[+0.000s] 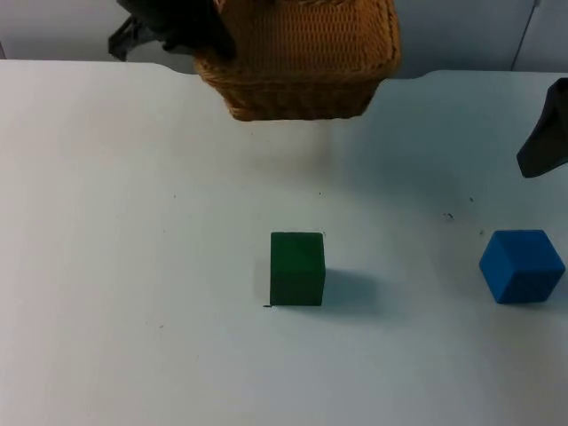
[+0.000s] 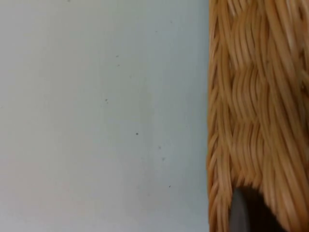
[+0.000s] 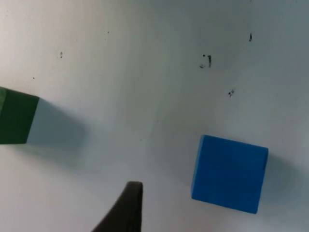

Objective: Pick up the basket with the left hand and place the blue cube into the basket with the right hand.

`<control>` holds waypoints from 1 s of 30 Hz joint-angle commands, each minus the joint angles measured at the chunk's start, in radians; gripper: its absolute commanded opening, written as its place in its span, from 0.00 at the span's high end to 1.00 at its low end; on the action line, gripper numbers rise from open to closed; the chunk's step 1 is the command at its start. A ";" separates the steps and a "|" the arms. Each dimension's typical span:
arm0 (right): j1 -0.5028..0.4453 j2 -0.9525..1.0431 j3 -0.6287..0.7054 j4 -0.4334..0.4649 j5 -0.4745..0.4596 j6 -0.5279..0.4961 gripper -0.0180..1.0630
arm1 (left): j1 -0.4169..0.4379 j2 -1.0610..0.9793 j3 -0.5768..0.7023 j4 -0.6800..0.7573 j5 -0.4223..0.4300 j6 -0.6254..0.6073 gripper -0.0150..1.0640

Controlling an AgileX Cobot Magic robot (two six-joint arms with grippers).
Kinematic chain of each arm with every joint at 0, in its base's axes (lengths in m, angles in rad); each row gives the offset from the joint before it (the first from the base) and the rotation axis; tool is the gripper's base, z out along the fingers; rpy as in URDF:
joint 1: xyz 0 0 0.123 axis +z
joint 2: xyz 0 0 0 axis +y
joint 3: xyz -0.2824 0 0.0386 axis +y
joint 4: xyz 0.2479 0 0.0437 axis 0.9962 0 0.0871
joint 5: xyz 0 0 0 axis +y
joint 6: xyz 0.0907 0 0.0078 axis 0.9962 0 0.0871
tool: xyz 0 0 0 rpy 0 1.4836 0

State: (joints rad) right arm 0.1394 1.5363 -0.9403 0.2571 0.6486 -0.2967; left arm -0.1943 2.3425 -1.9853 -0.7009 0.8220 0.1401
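The white table point(image 1: 133, 222) is the biggest thing. The basket point(image 1: 302, 62) hangs in the air above the table's far edge, and the left hand point(image 1: 191, 40) holds it by its rim. The green cube point(image 1: 297, 268) sits in the middle of the table. The blue cube point(image 1: 522, 266) sits well to its right, near the table's right edge. The right hand point(image 1: 543, 146) floats above the blue cube, a little behind it, not touching. I cannot tell if that hand is wide or narrow.
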 commanded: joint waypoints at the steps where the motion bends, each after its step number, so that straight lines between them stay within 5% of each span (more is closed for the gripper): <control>1: 0.003 0.003 -0.005 0.001 0.009 0.009 0.02 | 0.005 -0.051 0.024 0.030 0.007 -0.036 0.99; 9: 0.003 0.003 -0.005 0.010 0.011 0.009 0.02 | 0.035 -0.257 0.321 0.018 -0.079 -0.017 0.99; 16: 0.003 0.003 -0.005 0.022 0.015 0.009 0.02 | 0.121 -0.457 0.679 -0.250 -0.140 0.271 0.99; 30: 0.059 0.003 -0.005 0.052 0.020 0.070 0.02 | 0.258 -0.706 1.021 -0.306 -0.151 0.486 0.99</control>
State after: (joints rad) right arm 0.1873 1.5363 -0.9403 0.3081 0.6735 -0.2466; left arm 0.0533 1.6719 -0.9818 -0.9631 0.6540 0.5938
